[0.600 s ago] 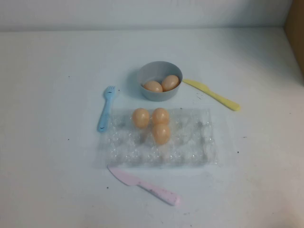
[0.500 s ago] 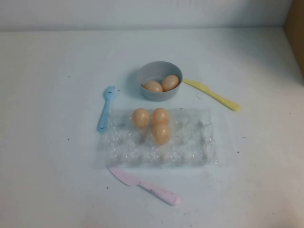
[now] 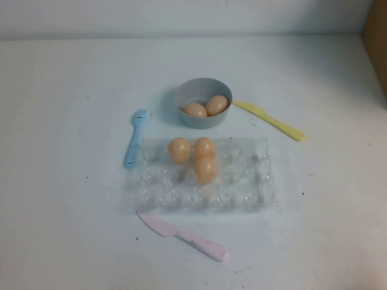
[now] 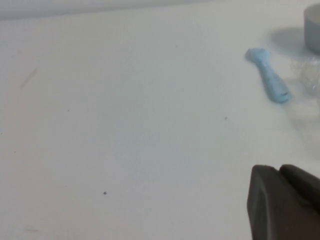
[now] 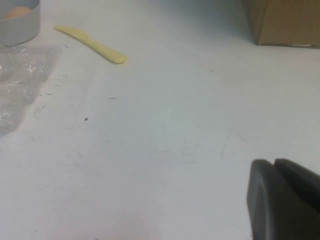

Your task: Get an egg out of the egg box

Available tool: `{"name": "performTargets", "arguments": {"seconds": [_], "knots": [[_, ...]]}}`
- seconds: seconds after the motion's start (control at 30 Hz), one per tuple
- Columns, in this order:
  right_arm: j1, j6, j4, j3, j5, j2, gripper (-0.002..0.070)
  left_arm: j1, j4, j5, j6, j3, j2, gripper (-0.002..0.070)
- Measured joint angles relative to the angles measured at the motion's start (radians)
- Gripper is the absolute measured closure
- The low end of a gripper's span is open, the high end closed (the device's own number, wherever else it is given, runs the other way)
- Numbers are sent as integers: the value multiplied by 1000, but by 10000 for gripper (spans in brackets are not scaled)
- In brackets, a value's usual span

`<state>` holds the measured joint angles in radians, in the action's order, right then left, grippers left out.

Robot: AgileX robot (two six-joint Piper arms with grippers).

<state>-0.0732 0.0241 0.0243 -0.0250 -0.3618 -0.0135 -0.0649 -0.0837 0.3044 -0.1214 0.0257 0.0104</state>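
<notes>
The clear plastic egg box [image 3: 242, 181] lies flat at the table's middle. Three orange-tan eggs sit in its cups: one [image 3: 179, 149] at the back left, one [image 3: 204, 147] beside it, one [image 3: 205, 170] in front of that. Neither arm shows in the high view. My left gripper [image 4: 280, 169] is shut and empty, low over bare table far left of the box. My right gripper [image 5: 274, 162] is shut and empty, low over bare table right of the box, whose edge [image 5: 20, 80] shows in the right wrist view.
A grey bowl [image 3: 196, 90] behind the box holds two more eggs [image 3: 195, 110]. A blue fork [image 3: 134, 138] lies left of the box, a yellow knife [image 3: 269, 119] at the back right, a pink knife [image 3: 181, 234] in front. A cardboard box [image 5: 285, 22] stands at the far right.
</notes>
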Motion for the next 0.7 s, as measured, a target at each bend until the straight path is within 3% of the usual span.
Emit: {"name": "performTargets", "arguments": {"seconds": [0.3,0.7], "knots": [[0,0,0,0,0,0,694,0,-318,-250,239,0,0,678],[0,0,0,0,0,0,694,0,-399,-464,309,0,0,678]]}}
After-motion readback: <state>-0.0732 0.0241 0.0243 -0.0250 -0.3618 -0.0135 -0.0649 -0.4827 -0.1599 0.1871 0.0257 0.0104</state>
